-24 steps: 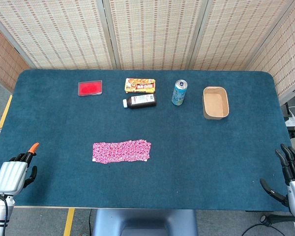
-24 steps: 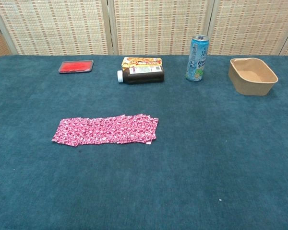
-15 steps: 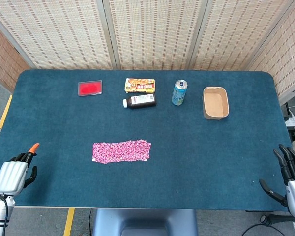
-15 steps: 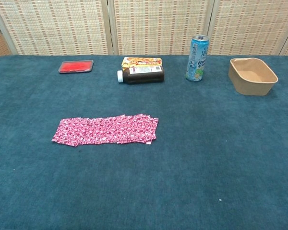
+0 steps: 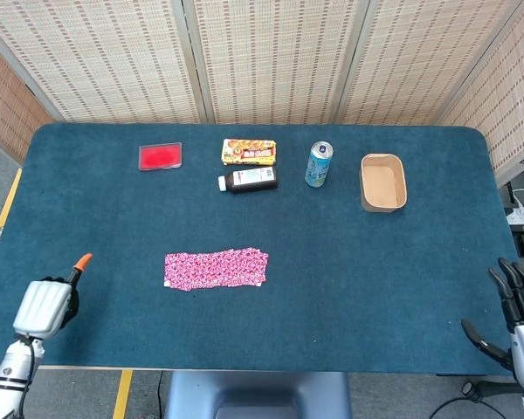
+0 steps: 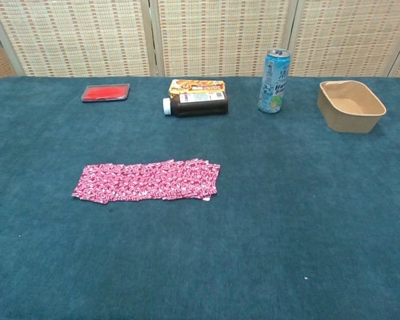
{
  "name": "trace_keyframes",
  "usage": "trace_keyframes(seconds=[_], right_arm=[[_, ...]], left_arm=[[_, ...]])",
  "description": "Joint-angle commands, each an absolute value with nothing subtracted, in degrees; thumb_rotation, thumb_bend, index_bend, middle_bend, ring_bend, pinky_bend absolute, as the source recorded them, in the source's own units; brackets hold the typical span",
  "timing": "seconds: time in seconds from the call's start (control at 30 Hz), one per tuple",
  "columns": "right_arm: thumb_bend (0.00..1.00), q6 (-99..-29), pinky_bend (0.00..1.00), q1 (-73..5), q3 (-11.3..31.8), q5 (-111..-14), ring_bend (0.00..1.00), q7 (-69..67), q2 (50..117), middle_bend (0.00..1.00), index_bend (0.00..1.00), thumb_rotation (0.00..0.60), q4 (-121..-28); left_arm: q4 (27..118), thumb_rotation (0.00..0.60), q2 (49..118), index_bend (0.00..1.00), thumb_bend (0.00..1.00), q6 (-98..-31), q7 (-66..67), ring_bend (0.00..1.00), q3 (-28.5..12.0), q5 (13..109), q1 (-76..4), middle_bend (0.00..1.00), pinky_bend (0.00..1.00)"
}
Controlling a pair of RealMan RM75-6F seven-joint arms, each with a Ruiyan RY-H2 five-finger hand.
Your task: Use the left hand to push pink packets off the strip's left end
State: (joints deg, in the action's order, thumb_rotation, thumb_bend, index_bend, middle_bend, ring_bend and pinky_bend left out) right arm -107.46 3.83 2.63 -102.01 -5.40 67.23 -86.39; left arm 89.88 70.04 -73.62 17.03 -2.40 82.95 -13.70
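Pink packet strip [image 6: 147,181] flat on the blue surface [image 6: 287,220]; behind it red case [image 6: 105,92], dark bottle [image 6: 197,105], snack box [image 6: 197,86], can [image 6: 274,81], brown tray [image 6: 351,105].

A dark teal tabletop [image 5: 375,288] is carrying a strip of pink packets [image 5: 216,268] near its front, while a red pad [image 5: 160,156], snack box [image 5: 249,151], dark bottle [image 5: 248,180], blue can [image 5: 318,164] and brown tray [image 5: 382,182] are lying along the back.

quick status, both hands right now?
Left hand: fingers curled in, one orange-tipped finger pointing out, holding nothing, short of the pink packet strip.
Right hand: open, fingers apart, empty, at the table's right edge.
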Motion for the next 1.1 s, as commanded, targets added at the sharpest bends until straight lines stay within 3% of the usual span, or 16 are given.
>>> trace_keyframes(seconds=[0.03,0.53,1.1], right_arm=[[0.15,-107.3,0.17,3.8,2.7,-101.7,0.00,-5.6,67.2,0.00,0.00,0.600,-86.4],[0.15,-106.7,0.17,3.7,2.4,-101.7,0.00,-5.9,66.6,0.00,0.00,0.600,-86.7],[0.15,-106.0,0.17,3.6,2.5,-101.2,0.00,-5.3,66.5,0.00,0.00,0.600,-87.1]], left_arm=[[90.3,0.600,71.4,0.00,0.89,-67.8,19.2,0.67,-3.4,81.4,-17.8,0.74,0.63],[87.4,0.600,77.1,0.00,0.90,-57.4,28.6,0.68,-4.0,73.8,-25.3,0.74,0.63],[82.3,0.600,83.5,0.00,0.90,-55.8,27.4,0.68,-1.7,73.7,-27.5,0.74,0.63]])
